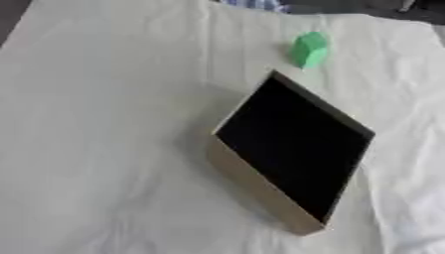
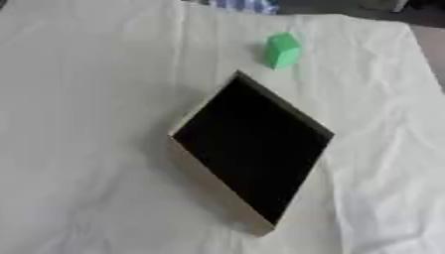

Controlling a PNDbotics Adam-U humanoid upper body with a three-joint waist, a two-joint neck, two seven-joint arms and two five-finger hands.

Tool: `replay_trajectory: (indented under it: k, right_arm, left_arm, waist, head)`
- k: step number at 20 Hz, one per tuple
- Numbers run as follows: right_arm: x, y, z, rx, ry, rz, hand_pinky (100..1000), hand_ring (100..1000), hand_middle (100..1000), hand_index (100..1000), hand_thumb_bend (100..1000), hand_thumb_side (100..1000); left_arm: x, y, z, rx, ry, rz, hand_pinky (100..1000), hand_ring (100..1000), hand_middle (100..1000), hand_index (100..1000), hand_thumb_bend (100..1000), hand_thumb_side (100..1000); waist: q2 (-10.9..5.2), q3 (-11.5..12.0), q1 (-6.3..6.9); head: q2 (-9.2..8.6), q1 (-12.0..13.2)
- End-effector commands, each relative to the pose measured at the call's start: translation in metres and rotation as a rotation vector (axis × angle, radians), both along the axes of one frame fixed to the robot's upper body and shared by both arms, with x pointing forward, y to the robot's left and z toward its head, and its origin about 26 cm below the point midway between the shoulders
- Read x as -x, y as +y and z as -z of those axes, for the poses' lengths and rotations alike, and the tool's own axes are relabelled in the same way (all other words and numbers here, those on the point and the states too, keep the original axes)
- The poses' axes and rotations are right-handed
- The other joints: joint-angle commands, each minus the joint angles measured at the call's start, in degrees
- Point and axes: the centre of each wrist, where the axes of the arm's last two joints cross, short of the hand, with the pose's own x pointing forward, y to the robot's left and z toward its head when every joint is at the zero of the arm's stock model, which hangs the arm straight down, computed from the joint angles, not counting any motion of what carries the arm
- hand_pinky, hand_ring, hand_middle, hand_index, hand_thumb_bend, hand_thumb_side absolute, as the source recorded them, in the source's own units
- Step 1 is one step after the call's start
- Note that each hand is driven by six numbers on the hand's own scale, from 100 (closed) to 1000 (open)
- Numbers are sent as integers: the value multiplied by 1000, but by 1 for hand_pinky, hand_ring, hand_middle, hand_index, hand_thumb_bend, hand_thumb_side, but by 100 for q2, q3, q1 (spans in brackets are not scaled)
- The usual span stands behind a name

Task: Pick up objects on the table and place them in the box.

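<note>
**Left eye view: box up close, green block way back, no hands showing**

Nearest is the box (image 1: 291, 149), dark inside, sat corner-on upon the white cloth (image 1: 104, 149). Just beyond its far corner, slightly right of centre, stands the green block (image 1: 309, 48). Neither hand's in view, so can't tell their fingers. Right arm's probably the closer reach.

The box (image 1: 291, 149) interior is plain black, its contents indiscernible; a blue-and-white striped thing (image 1: 254, 4) at the table's (image 1: 104, 124) far edge is cropped
</note>
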Motion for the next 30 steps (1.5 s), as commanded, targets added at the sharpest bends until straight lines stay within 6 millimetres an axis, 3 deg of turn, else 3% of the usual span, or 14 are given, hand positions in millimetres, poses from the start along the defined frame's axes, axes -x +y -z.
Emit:
replay_trajectory:
  k: [1,9,14,15,16,20,23,25,30]
  right_arm:
    - [-7,-19,-17,104,46,87,754,711,617,833,100,772]
    - [-45,-50,-21,282,213,181,800,780,723,854,100,813]
    - [-69,-57,-15,418,333,176,824,831,791,869,100,849]
    - [-72,-58,-13,440,351,173,834,853,814,877,100,818]
    - [-76,-58,-12,462,369,171,835,855,818,878,100,876]
    - [-87,-63,-4,537,432,157,852,886,851,899,100,879]
    - [-91,-62,-1,605,481,100,869,903,868,933,106,757]
    - [-93,-60,0,651,525,43,878,912,868,946,207,619]
    - [-95,-49,-5,736,631,-44,878,918,890,967,295,480]
  left_arm:
    - [3,1,-7,-33,-22,2,572,697,669,793,100,602]
    - [4,1,-6,-49,-9,9,571,697,668,793,100,605]
    - [4,1,-6,-57,-3,12,571,697,668,792,100,607]
    - [4,1,-5,-57,-1,13,571,696,668,792,100,609]
    - [4,1,-5,-56,0,14,571,696,668,792,100,610]
    - [4,1,-5,-56,2,16,570,696,668,792,100,610]
    - [4,1,-5,-55,4,14,570,696,667,792,100,611]
    - [4,1,-5,-56,5,15,570,696,667,792,100,612]
    - [4,0,-4,-55,10,18,569,696,667,792,100,615]
  waist:
    - [-144,8,13]
    - [-209,29,-45]
    - [-228,36,-75]
    - [-229,35,-78]
    - [-230,34,-80]
    - [-226,35,-82]
    - [-215,42,-79]
    - [-209,43,-74]
    - [-193,48,-65]
  head:
    - [43,-27]
    - [47,-51]
    - [50,-99]
    - [49,-104]
    - [49,-108]
    - [40,-94]
    - [39,-95]
    - [42,-101]
    - [29,-140]
